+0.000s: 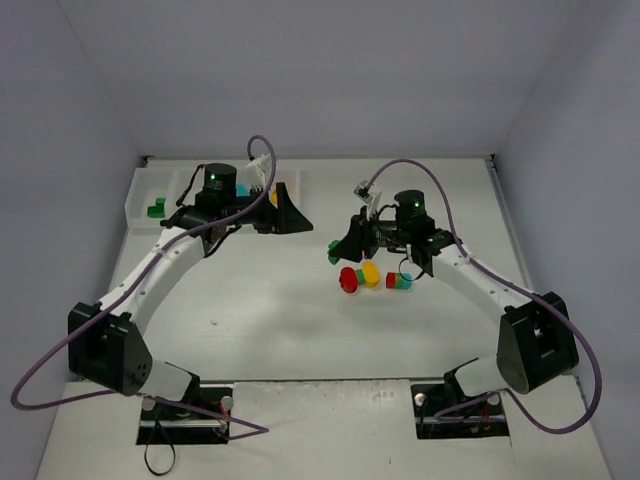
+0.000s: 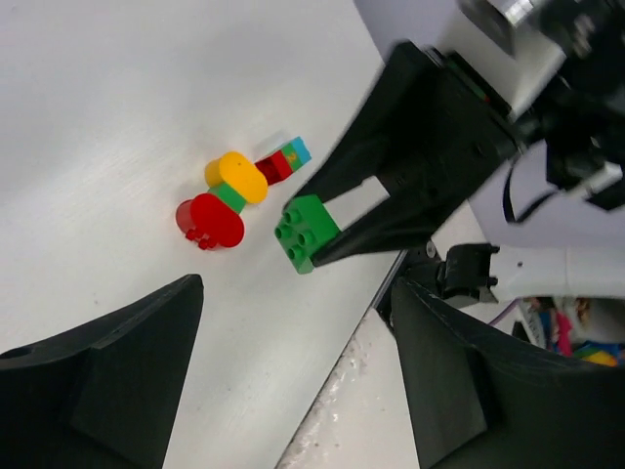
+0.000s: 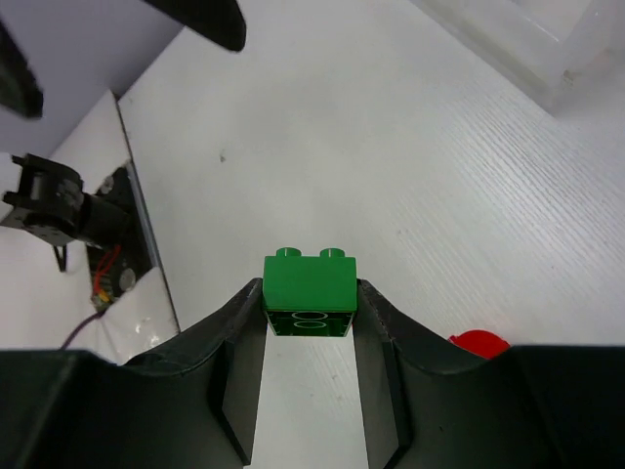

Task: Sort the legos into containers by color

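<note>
Right wrist view: right gripper (image 3: 311, 303) is clamped on a green four-stud plastic brick (image 3: 310, 283), one finger on each side wall, studs up; the brick appears lifted off the white table (image 3: 410, 176). Gripping across the flat sides probably keeps it level for a straight drop. Landmark: long translucent white four-compartment tray (image 1: 140, 196). The held brick is well to the right of the tray and nearer the arm bases than it. The tray's leftmost compartment holds green pieces (image 1: 155, 209), so I judge this brick belongs there, a long carry along the tray. Left gripper (image 1: 285, 212) hangs at the tray's right end, fingers wide apart with nothing between them. It sits near that carry path, so a clash is possible. Unsorted, also well right of the tray: red round piece (image 1: 348, 279), yellow brick (image 1: 371, 273), red-green-cyan stack (image 1: 399, 281). The stack likely needs pulling apart. Sorting judged partway.
</note>
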